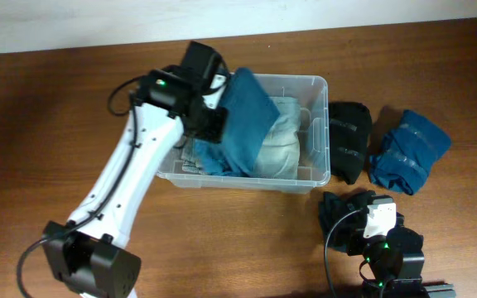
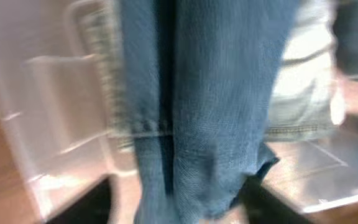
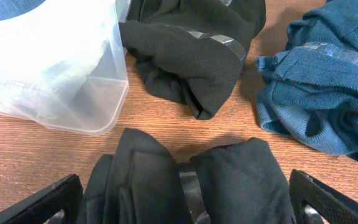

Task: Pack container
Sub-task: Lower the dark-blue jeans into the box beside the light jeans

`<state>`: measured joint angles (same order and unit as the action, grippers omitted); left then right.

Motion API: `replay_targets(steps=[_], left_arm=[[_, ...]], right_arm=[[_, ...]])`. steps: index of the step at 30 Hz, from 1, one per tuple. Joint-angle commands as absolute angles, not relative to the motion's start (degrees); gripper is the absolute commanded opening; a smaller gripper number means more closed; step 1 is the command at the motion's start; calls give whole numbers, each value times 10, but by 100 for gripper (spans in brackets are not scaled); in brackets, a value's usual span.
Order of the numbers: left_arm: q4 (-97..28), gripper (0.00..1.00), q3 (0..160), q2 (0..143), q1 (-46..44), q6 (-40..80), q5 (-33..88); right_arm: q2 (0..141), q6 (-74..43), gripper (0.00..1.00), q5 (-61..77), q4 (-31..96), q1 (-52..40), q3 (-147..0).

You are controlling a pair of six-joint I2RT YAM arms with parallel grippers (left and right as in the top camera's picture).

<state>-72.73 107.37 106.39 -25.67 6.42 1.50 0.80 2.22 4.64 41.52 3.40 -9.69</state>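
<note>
The clear plastic container (image 1: pixel 319 85) stands mid-table, and its corner shows in the right wrist view (image 3: pixel 107 93). A pale folded garment (image 1: pixel 284 136) lies inside it. My left gripper (image 1: pixel 211 106) is shut on a blue denim garment (image 1: pixel 243 116) that hangs over the container's left half. In the left wrist view the denim (image 2: pixel 210 93) fills the space between the fingers (image 2: pixel 176 208). My right gripper (image 3: pixel 182 202) is open, its fingers on either side of a black folded bundle (image 3: pixel 185 180) on the table in front of the container.
A second black bundle (image 1: pixel 350 139) lies against the container's right end. A blue folded garment (image 1: pixel 409 151) lies further right. The black bundle under my right gripper shows in the overhead view (image 1: pixel 342 213). The table is brown wood.
</note>
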Motion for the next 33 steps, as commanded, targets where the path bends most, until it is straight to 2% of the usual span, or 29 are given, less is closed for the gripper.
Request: replay_targets(steps=[1,7,9,12,14,18,21,25,30,33], left_arm=[[-743,100,1088,1032,-216,81,-20],[-756,100,1100,1010,-131,81,-10],[-744,100,1106,999,-104,78,43],[-715,100,1107,990,-88,-1,174],[-706,100,1106,990,-93,-23,205],[-670,100,1105,1009,-130,-84,201],[-635,92,1105,1040,-166,-113,168],[-605,91,1105,1108,-202,-113,77],[-573,91,1105,1216,-208,-112,28],[-585,89,1105,1272,-201,-55,10]], right_arm=[[4,26,98,52,413,39,-94],[4,26,98,52,413,39,-94],[4,26,98,52,413,39,-94],[4,26,99,52,413,39,-94],[4,26,98,52,413,39,-94],[4,26,98,52,413,39,-94],[4,26,98,52,413,39,-94],[4,26,98,52,413,39,-94],[4,26,98,52,413,39,-94],[4,26,98,52,413,39,-94]])
